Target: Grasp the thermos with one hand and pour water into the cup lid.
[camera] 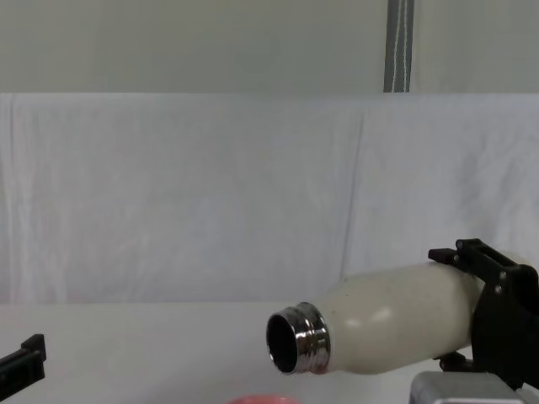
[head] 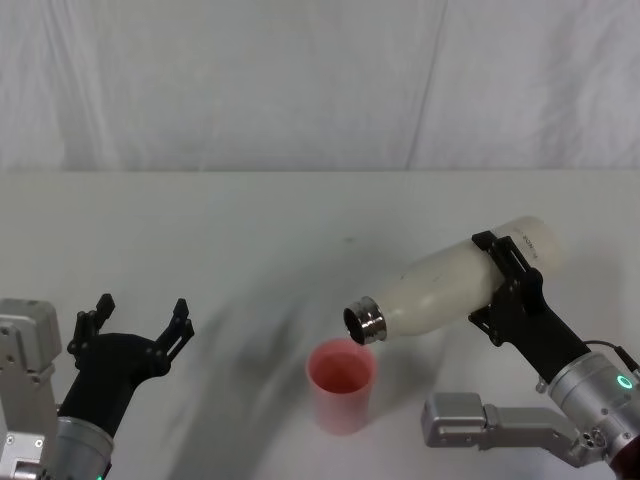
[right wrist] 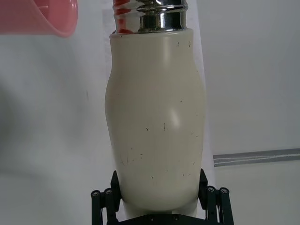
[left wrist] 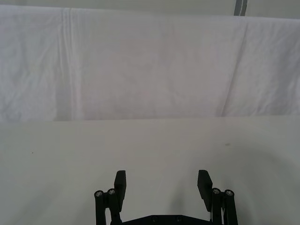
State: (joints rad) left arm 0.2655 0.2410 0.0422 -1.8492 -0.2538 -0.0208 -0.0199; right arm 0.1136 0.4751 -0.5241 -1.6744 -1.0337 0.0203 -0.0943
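Right gripper [head: 512, 283] clamped on thermos [head: 455, 280], tilted, steel neck above cup lid [head: 341, 383] near desk [head: 250, 230] front edge. Left gripper [head: 135, 325] spread, idle, front-left corner.

Staged laboratory test bench: a plain white table [head: 250, 230] backed by a creased white cloth backdrop [camera: 194, 194], with a bare wall and a grey vertical strip [camera: 398, 46] above it.

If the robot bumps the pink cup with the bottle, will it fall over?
Probably easily. The cup lid looks small and thin-walled, so likely light, and it stands taller than its narrow base. The thermos, held tilted by the right gripper, has its steel neck just above the rim, so a nudge could tip it.
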